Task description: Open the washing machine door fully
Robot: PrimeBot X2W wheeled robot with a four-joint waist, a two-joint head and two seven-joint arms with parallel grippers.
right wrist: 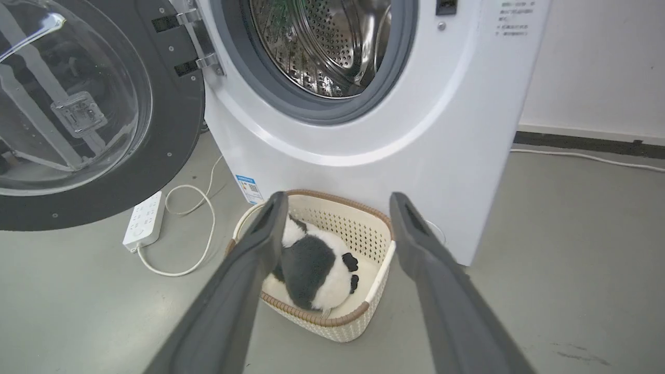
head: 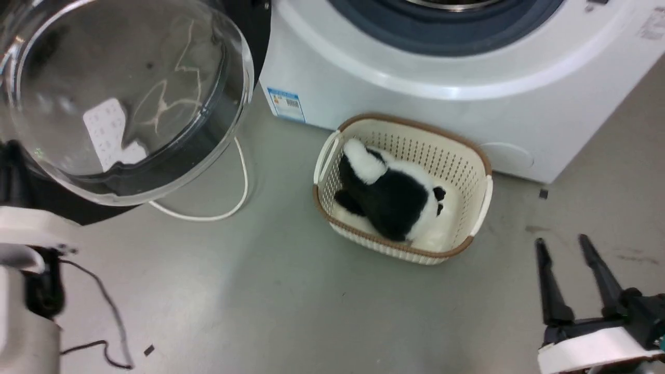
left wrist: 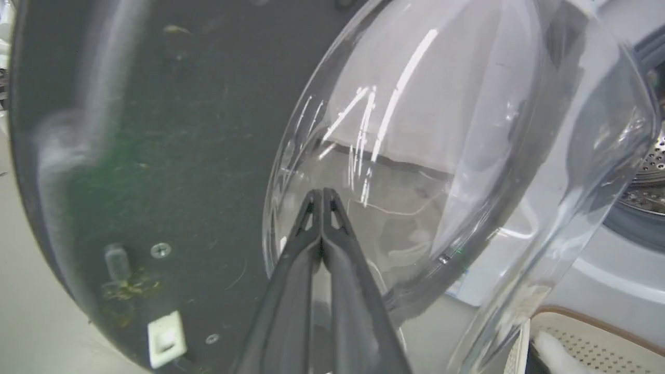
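1. Now the washing machine door (right wrist: 174, 130) stands swung out left of the washing machine (head: 415, 88).
2. My left gripper (left wrist: 322, 195), fingers pressed together, empty, points at the door's inner face beside its glass bowl (left wrist: 441, 156); I judge a steady push on the black surround safest.
3. My right gripper (head: 562, 240) hovers spread wide before the machine.

The right gripper (head: 562, 240), down and to the right of the basket (head: 415, 148), has two long dark fingers (head: 552, 291) that get narrow at the tips, a black base and a white wrist cover (head: 587, 349). The left arm (head: 26, 228), far to the left of the basket, is white and round with a black joint (head: 44, 291) and a thin black cable (head: 111, 311). The left gripper (left wrist: 322, 193) has dark grey fingers with small holes near the tips.
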